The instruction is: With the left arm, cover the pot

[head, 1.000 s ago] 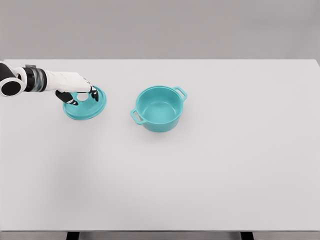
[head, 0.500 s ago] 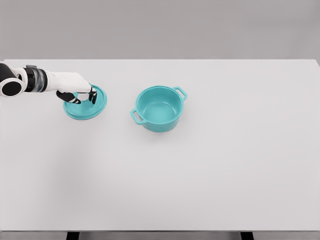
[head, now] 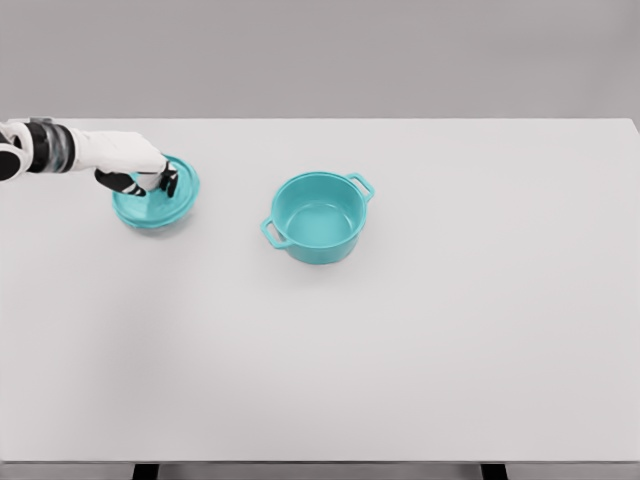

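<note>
Head view, single frame, white bench filling most of the picture against a grey wall.

Item 1: pot, teal, round, sitting upright and uncovered near the middle of the bench. Two loop handles are showing, one at the upper right of the rim and one at the lower left. Its inside is showing bare down to the bottom.

Item 2: lid, teal, round, lying at the far left of the bench, well apart from the pot. Its front edge is showing clear below the fingers; its top centre is sitting hidden under the hand, so any knob there cannot be made out. Whether the lid is resting flat on the bench or is raised slightly off it cannot be told from this angle.

Item 3: left hand, white with dark fingertips, reaching in from the left edge on a white arm with a grey and black wrist band. Its fingers are curling down together over the middle of the lid, closing on it from above. The palm is facing downward, and the forearm is running nearly level across the picture.

Item 4: right arm, not appearing anywhere in the picture.
</note>
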